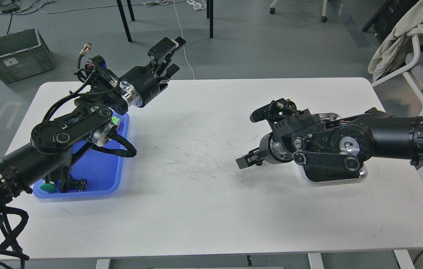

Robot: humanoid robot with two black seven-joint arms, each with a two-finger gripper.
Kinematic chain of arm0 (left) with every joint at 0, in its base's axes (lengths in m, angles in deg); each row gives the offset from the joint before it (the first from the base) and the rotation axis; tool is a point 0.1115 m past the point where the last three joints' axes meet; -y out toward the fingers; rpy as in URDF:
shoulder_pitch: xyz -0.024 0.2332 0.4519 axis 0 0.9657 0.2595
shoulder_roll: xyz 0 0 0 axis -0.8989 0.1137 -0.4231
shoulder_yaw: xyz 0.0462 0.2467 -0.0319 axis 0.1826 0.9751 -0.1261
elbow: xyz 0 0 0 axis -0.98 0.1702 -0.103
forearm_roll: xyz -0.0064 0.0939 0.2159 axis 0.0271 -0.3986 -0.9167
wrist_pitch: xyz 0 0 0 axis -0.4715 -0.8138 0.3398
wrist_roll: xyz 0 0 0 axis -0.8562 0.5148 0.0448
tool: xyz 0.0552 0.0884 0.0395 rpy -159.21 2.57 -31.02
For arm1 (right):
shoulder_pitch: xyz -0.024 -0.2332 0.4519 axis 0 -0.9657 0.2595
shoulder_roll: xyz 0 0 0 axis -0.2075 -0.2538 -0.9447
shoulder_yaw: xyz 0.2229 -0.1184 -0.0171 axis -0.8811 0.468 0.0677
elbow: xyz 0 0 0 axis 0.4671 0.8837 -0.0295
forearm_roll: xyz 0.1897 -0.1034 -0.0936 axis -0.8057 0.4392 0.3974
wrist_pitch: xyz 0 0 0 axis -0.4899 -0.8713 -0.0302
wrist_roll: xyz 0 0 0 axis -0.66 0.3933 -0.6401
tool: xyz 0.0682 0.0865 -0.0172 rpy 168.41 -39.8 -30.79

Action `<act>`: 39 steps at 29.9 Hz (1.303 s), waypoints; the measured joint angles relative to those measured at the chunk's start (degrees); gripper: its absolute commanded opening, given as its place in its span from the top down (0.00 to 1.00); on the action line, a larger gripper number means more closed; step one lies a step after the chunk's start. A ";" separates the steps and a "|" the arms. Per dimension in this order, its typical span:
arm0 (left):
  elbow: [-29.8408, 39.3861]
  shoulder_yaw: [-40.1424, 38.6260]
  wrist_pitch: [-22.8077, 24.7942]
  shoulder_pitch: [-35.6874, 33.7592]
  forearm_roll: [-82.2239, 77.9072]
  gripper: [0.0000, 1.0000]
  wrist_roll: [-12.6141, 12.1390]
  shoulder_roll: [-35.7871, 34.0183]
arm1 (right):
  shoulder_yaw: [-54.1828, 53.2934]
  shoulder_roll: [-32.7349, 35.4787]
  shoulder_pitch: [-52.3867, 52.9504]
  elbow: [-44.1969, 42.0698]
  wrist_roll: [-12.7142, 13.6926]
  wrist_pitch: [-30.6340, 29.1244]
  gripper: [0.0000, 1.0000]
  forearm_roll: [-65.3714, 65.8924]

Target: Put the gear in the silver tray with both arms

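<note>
The silver tray (pixel 361 173) lies at the right of the white table, mostly hidden under my right arm; only its rim and a strip of dark floor show. My right gripper (pixel 247 160) hangs low over the table, left of the tray; it is small and dark, so its fingers cannot be told apart. My left gripper (pixel 169 59) is raised above the table's far edge, right of the blue tray (pixel 101 175), its two fingers apart with nothing between them. A green round part (pixel 49 187) and a small black part (pixel 79 184) lie in the blue tray; I cannot tell which is the gear.
A light-green piece (pixel 114 120) sits at the blue tray's far end, behind my left arm. A grey crate (pixel 17 54) stands on the floor at far left. A chair with cloth (pixel 401 41) stands at far right. The table (pixel 196 149) has scuff marks at its middle.
</note>
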 measured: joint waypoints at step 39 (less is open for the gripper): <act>0.01 -0.10 -0.18 0.71 0.14 0.03 1.42 -0.35 | 0.77 2.09 5.60 -2.91 -0.45 -3.68 0.98 -0.70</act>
